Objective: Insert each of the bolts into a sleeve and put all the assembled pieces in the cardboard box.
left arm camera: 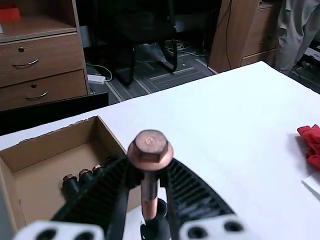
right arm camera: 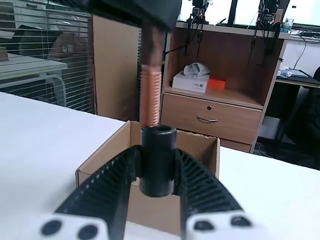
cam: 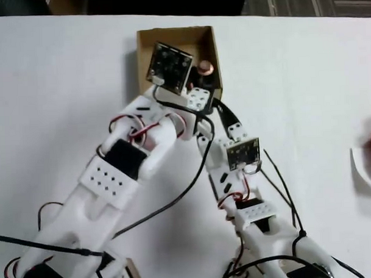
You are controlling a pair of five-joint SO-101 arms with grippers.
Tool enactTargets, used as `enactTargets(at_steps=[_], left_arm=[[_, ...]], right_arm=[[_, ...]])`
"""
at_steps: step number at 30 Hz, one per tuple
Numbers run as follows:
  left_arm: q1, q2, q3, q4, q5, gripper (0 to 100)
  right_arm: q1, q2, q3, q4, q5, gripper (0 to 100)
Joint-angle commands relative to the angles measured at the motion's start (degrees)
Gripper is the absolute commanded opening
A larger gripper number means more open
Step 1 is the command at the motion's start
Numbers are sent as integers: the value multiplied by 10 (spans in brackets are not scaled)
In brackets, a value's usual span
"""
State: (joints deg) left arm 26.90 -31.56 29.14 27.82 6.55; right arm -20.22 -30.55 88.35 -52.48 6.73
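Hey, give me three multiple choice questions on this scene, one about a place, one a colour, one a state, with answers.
1. The bolt's threaded tip is: A at the sleeve's mouth; B beneath the sleeve; C far to its side.
2. The sleeve is: A red; B black; C white.
3. The right hand is: A open, empty; B shut on the bolt; C shut on the sleeve.
Answers: A, the threads meet the sleeve's rim; B, it looks black; C, it clamps the sleeve's sides.

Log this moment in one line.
left gripper: holds bolt | right gripper: holds sleeve | bolt tip at sleeve mouth | cardboard box: assembled pieces inside
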Motion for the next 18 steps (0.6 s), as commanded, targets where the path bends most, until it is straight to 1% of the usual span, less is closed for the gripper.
enactTargets(at_steps=[1, 5, 11, 18], left_arm=[[0, -22, -4, -16, 7, 24], [0, -22, -9, -18, 7, 24], [0, -21, -7, -43, 7, 24], [-1, -21, 7, -37, 7, 24]], right_arm=[[-5, -3, -31, -19, 4, 21], [-6, -3, -31, -19, 4, 21], [-16, -4, -31, -19, 4, 21], [-15, -4, -31, -19, 4, 21]])
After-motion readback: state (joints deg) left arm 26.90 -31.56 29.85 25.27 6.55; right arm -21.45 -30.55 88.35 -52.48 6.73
